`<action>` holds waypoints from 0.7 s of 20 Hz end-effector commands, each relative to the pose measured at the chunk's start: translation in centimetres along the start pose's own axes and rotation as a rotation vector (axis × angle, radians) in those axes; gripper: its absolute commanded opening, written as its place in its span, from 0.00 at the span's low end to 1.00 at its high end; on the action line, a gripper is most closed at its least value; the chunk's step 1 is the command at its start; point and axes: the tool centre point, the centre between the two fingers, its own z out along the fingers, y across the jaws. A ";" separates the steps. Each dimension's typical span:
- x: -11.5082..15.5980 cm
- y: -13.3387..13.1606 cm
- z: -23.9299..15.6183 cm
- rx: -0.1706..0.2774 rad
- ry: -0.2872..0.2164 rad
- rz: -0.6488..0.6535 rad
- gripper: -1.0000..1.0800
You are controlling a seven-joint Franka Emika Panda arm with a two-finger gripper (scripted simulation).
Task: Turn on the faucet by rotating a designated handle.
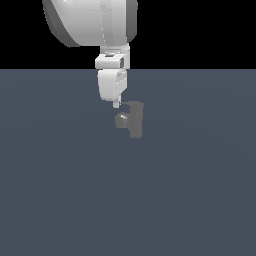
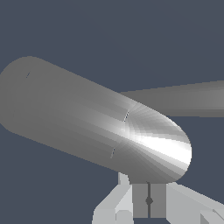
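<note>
Exterior view: my arm (image 1: 95, 22) comes down from the top of the frame, white and bulky, with the gripper (image 1: 116, 104) pointing straight down at the dark blue-grey floor (image 1: 60, 200).

The faucet (image 1: 135, 120) stands on the floor near the middle of the view, a short upright dull-grey body. Its rounded spout knob (image 1: 121, 120) juts toward the exterior view's left, directly below my fingertip. The top of the body is level with my fingertip and lies just to its right in that view. The render is too soft here to tell touching from just beside.

Handle: I cannot pick it out as a separate part in the exterior view; the top of the faucet is a blurred grey block there.

Wrist view: a large grey cylinder with a bright highlight at its rounded end fills most of the frame; this is the faucet (image 2: 87, 118), seen very close. A thinner flat grey bar runs off behind it to the frame edge, the handle (image 2: 188, 98). My fingers (image 2: 140, 200) show at the edge of the frame, pressed together with only a thin dark seam between them, so the gripper (image 2: 148, 200) is closed with nothing between the fingers.
</note>
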 end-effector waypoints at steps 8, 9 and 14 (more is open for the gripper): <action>6.3 1.0 0.1 -0.004 0.005 0.017 0.00; 6.9 1.1 0.1 -0.004 0.005 0.017 0.00; 5.4 1.1 -0.1 0.000 -0.006 -0.021 0.00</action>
